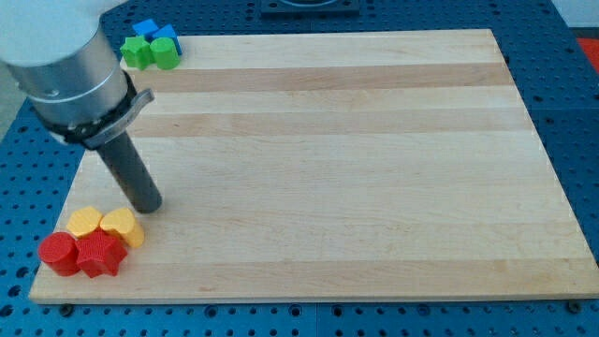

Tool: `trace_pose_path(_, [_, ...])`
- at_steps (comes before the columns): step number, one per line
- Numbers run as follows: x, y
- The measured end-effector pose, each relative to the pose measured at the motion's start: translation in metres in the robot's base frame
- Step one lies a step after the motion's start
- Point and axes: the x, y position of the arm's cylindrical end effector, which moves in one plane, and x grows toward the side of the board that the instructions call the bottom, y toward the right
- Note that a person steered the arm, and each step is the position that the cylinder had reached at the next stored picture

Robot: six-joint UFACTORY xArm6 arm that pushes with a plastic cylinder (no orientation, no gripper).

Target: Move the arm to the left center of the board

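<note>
**Inspector:** At the view's left edge of the board (356, 168), clearly below midway between top and bottom, my tip (149, 206) rests on the wood. Confirm position relative to the blocks.

**Assistant:** Confirmed. My tip stands just above the lower-left cluster and slightly to its right. The nearest piece is the right-hand yellow block (124, 226), close to the tip; whether they touch cannot be told from this angle.

**Inspector:** List that cluster.

**Assistant:** Four pieces, packed together near the view's bottom-left corner. The left-hand yellow block (84, 222) sits beside the right-hand yellow one. Below them lie a red cylinder (59, 253) at the view's left and a red star-shaped block (100, 254) to its right, the two touching.

**Inspector:** Other items?

**Assistant:** A second cluster at the view's top-left corner, well apart from the tip: a green star-shaped block (138, 52), a green cylinder (167, 54) beside it, and two blue blocks behind, one blue block (145, 29) at the left and another blue block (166, 36) at the right. Their shapes are not clear.

**Inspector:** Tool condition?

**Assistant:** A plain dark rod (129, 173), tilted in the view, running down from a grey cylindrical housing (65, 61). It has no jaws, so it is neither wide nor narrow, and it carries nothing.

**Inspector:** Surroundings?

**Assistant:** A blue perforated table (571, 84) surrounds the board.
</note>
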Motion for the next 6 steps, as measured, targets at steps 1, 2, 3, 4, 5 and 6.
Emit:
trace_pose_path(1, [-0.051,0.008])
trace_pose_path(2, [-0.088,-0.046])
trace_pose_path(3, [-0.109,-0.111])
trace_pose_path(4, [-0.108,-0.099])
trace_pose_path(5, [-0.103,-0.021])
trace_pose_path(6, [-0.096,0.040])
